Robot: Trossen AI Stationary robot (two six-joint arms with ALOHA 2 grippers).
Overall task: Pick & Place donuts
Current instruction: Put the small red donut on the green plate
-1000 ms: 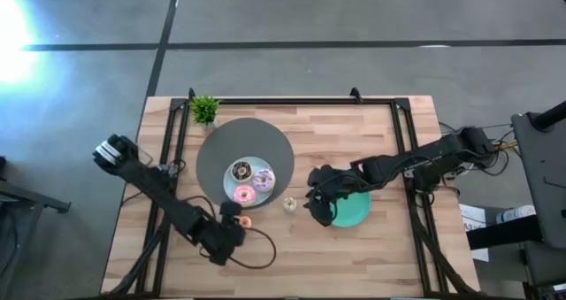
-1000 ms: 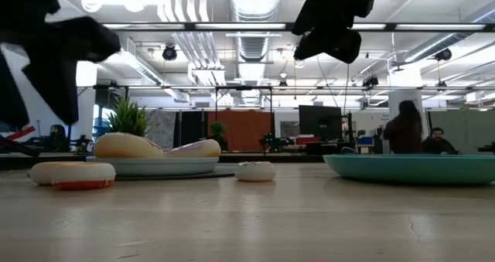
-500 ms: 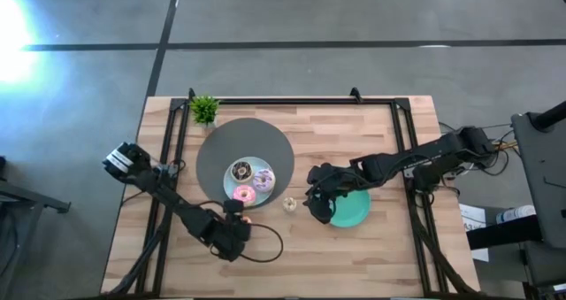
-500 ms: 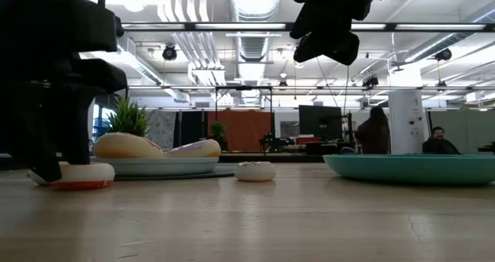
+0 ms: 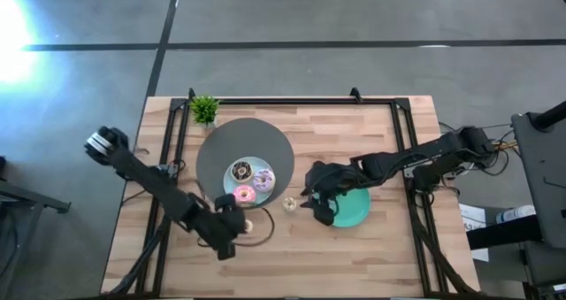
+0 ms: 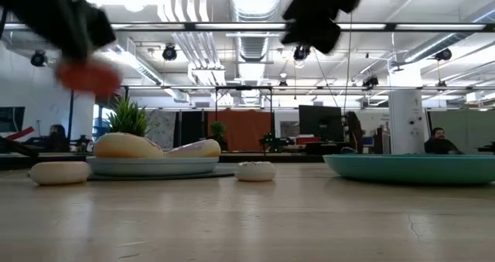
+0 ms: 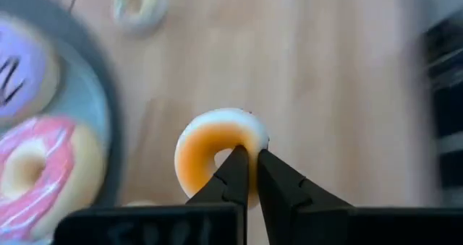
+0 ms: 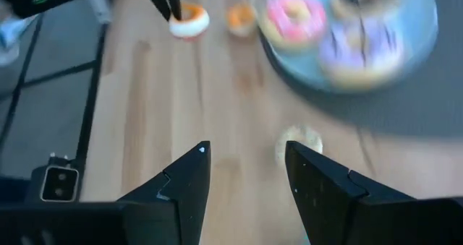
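Note:
My left gripper (image 7: 251, 155) is shut on an orange-frosted donut (image 7: 215, 152) with a red underside, lifted above the table's near left part (image 6: 87, 76). Another donut (image 6: 60, 173) lies flat on the wood below it. A light-blue plate (image 5: 232, 183) on a dark round mat (image 5: 245, 145) carries a pink donut (image 5: 244, 195), a lilac one (image 5: 263, 178) and a dark one (image 5: 240, 170). A small pale donut (image 5: 289, 203) lies on the wood between the plates. My right gripper (image 8: 246, 155) hovers open above the green plate's (image 5: 355, 210) left edge. My left gripper pinches the donut's ring (image 7: 255, 140) on one side, one finger at the hole's edge and the other outside the rim. The fingers come from above, pointing down. The donut hangs clear of the table, about level, frosting up.
A small potted plant (image 5: 204, 109) stands at the far left corner. A black frame rail (image 5: 292, 101) runs along the table's far edge and down both sides. Bare wood lies along the near edge.
My left gripper has come down over the orange donut, shut on it and lifted it clear of the table; the pale donut beside it stayed put. My right gripper has risen a little, still open.

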